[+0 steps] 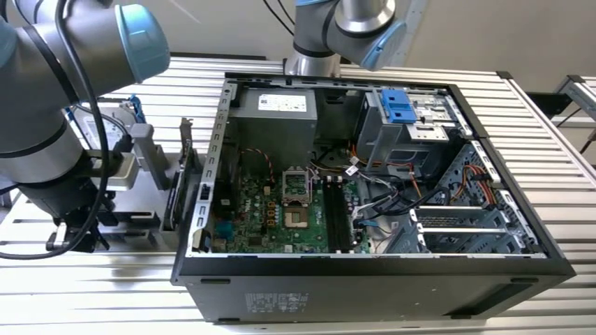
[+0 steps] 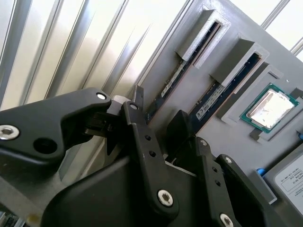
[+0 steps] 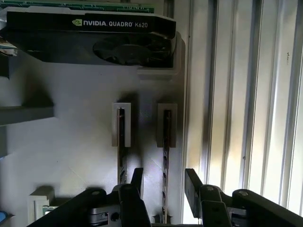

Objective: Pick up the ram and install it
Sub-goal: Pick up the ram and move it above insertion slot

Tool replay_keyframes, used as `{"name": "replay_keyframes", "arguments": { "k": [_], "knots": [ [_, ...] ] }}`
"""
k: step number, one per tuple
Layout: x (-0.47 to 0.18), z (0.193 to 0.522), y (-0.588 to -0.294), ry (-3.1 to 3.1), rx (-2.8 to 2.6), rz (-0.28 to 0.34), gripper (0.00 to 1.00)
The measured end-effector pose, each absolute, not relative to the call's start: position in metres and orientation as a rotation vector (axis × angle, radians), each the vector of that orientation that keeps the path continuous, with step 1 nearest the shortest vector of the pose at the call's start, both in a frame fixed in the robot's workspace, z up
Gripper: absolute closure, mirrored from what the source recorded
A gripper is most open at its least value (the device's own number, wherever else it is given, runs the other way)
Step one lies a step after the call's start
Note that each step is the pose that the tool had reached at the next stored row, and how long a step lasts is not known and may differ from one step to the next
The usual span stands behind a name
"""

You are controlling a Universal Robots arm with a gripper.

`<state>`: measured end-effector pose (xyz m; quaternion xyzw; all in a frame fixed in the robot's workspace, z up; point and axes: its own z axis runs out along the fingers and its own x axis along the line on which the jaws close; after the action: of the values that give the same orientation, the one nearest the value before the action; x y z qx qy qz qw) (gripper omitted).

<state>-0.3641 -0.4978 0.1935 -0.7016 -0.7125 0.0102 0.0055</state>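
Observation:
Two ram sticks stand on edge in slots of a grey holder plate [image 3: 71, 156]. In both wrist views my gripper [image 3: 164, 182] [image 2: 158, 113] is open and straddles one ram [image 3: 166, 142] [image 2: 170, 82], a black finger [image 3: 138, 177] on each side with a gap to the stick. The other ram [image 3: 121, 142] [image 2: 213, 99] sits in the neighbouring slot, outside the fingers. In the exterior view my gripper [image 1: 82, 234] hangs low over the holder [image 1: 139, 202] at that view's left, beside the open computer case [image 1: 373, 265].
A black graphics card [image 3: 94, 38] stands at one end of the holder. A square silver CPU chip [image 2: 267, 109] lies in a recess beside the ram slots. Inside the case are the motherboard's dark memory slots [image 1: 337, 216], cables and a drive cage [image 1: 410, 118]. A second arm's base [image 1: 336, 35] stands behind the case.

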Motion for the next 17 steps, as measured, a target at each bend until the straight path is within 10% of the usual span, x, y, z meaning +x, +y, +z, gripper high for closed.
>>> {"name": "replay_keyframes", "arguments": {
  "k": [1,2,17],
  "knots": [
    [-0.3641,0.1935,-0.4978,-2.230,-2.197,0.032,0.00],
    [-0.3641,0.1934,-0.4978,-2.230,-2.197,0.032,1.00],
    [-0.3641,0.1934,-0.4979,-2.230,-2.196,0.031,1.00]
  ]
}}
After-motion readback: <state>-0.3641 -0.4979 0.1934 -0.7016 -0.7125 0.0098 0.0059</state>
